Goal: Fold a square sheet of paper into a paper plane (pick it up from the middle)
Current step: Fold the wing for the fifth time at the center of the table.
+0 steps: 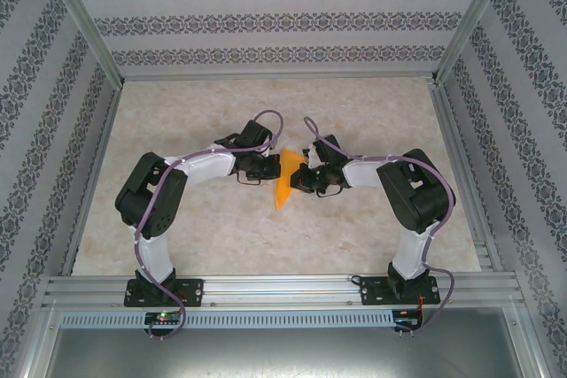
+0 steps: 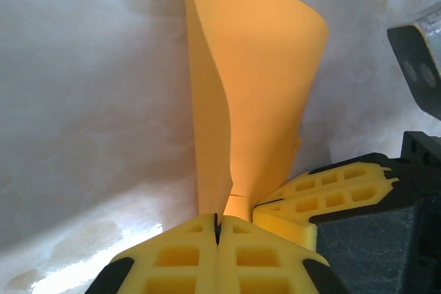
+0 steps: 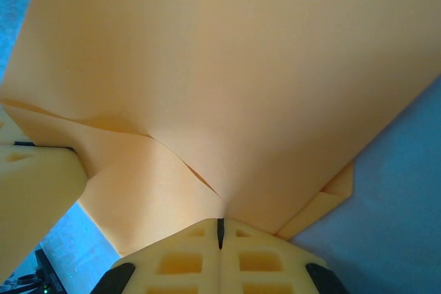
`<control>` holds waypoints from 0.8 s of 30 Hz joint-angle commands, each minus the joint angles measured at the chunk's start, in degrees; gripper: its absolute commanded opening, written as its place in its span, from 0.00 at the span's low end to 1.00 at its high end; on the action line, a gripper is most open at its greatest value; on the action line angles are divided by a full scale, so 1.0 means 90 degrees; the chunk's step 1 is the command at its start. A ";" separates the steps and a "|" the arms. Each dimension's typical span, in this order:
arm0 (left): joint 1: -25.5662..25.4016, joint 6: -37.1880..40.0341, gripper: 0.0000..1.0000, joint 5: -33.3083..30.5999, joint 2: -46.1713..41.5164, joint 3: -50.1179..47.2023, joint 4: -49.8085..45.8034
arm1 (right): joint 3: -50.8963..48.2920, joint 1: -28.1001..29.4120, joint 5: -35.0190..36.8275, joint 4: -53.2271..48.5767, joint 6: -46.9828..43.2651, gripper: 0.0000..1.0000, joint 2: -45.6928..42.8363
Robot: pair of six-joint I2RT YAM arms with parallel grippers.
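Gripping the folded paper (image 2: 255, 87) — left gripper (image 2: 217, 228) and right gripper (image 3: 220, 228) both clenched on it.

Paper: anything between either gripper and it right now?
Nothing visible. The left gripper and the right gripper are both shut directly on the folded orange paper, pinching it from opposite sides with their tips close together.

Blk/wht arms (image 1: 155, 196), purple cables (image 1: 268, 116), yellow tools (image 2: 217, 228).
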 commanded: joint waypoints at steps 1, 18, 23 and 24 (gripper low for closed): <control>-0.0081 -0.0013 0.06 0.0303 0.0183 0.0150 0.0057 | -0.0198 -0.0100 0.0389 -0.0412 -0.0045 0.00 0.0088; -0.0081 -0.0737 0.06 0.0954 0.0563 0.0307 0.0833 | -0.0338 -0.0110 0.0299 -0.0103 0.0033 0.00 0.0098; -0.0082 -0.0786 0.06 0.0998 0.0725 0.0375 0.0887 | -0.0362 -0.0110 0.0279 -0.0017 0.0042 0.00 0.0101; -0.0084 -0.0782 0.07 0.0993 0.0754 0.0401 0.0888 | -0.0368 -0.0110 0.0270 -0.0012 0.0043 0.00 0.0098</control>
